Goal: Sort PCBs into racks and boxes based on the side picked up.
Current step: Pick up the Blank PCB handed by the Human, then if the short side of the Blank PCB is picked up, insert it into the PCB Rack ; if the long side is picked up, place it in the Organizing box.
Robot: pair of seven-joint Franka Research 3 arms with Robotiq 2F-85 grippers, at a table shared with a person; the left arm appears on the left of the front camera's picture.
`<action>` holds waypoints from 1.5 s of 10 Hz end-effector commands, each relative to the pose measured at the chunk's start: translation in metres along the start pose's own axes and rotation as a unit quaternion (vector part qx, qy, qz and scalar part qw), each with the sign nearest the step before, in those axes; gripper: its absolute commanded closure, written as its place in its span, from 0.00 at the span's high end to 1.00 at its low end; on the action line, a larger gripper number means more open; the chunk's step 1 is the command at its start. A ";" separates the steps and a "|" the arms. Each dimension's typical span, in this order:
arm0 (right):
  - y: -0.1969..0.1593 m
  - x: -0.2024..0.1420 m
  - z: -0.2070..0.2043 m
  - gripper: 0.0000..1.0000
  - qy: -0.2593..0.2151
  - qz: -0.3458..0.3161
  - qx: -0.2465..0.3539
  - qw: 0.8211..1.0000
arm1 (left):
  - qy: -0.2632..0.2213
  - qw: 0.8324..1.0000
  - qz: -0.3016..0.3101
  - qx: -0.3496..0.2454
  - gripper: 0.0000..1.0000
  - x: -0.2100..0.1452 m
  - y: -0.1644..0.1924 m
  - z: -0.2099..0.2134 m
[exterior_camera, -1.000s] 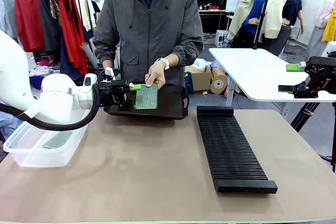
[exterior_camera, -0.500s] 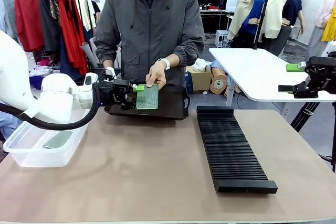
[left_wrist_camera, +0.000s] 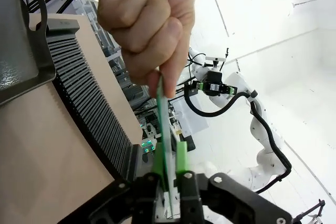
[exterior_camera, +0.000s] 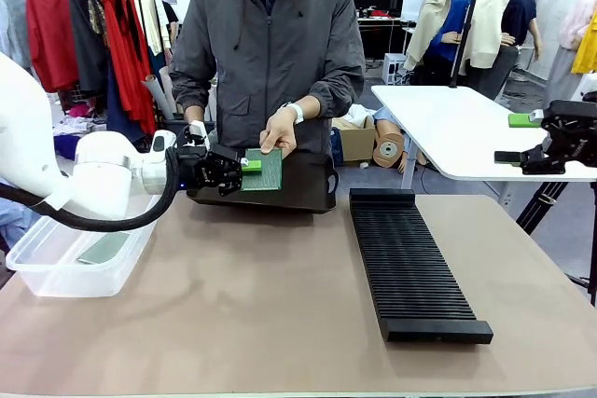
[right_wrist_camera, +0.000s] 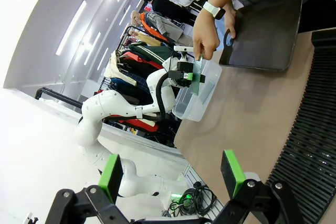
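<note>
The PCB [exterior_camera: 263, 171] is held up over the tray [exterior_camera: 303, 195] at the worktop's 11 o'clock, pinched by the person's hand [exterior_camera: 277, 134]. My left fingers [left_wrist_camera: 181, 158] are closing on its 9 o'clock edge; my right fingers [right_wrist_camera: 110, 174] gape, empty. This looks like the handover: I should wait for release, then carry it to rack [exterior_camera: 410, 263] or box [exterior_camera: 56, 267].

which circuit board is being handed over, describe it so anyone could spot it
Find the black tray in front of the person. Just above it, the green board is held upright, pinched by the person's hand, with the left gripper closing on it. The other board lies flat in the clear tub.
</note>
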State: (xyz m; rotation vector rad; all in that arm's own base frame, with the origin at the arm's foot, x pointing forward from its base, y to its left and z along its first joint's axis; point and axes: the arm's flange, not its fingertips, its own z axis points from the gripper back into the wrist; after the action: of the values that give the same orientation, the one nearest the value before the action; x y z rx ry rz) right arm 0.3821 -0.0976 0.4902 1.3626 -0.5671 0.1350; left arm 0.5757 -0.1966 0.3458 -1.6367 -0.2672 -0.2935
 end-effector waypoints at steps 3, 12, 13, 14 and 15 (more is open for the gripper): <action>0.002 0.001 0.000 1.00 -0.001 0.001 0.004 1.000 | 0.003 1.000 0.014 0.001 0.00 0.000 0.001 -0.003; 0.002 0.001 0.000 1.00 -0.001 0.001 0.004 1.000 | 0.000 1.000 0.009 0.000 0.00 0.000 0.001 0.000; 0.002 0.001 0.000 1.00 -0.001 0.001 0.004 1.000 | 0.000 1.000 0.009 0.000 0.00 0.000 0.001 0.000; 0.002 0.001 0.000 1.00 -0.001 0.001 0.004 1.000 | 0.000 1.000 0.009 0.000 0.00 0.000 0.001 0.000; 0.002 0.001 0.000 1.00 -0.001 0.001 0.004 1.000 | 0.000 1.000 0.009 0.000 0.00 0.000 0.001 0.000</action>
State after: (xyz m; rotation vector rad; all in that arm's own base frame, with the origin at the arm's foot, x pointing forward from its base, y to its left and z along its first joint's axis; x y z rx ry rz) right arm 0.3821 -0.0976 0.4902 1.3626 -0.5671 0.1351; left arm 0.5763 -0.1956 0.3442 -1.6328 -0.2432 -0.2733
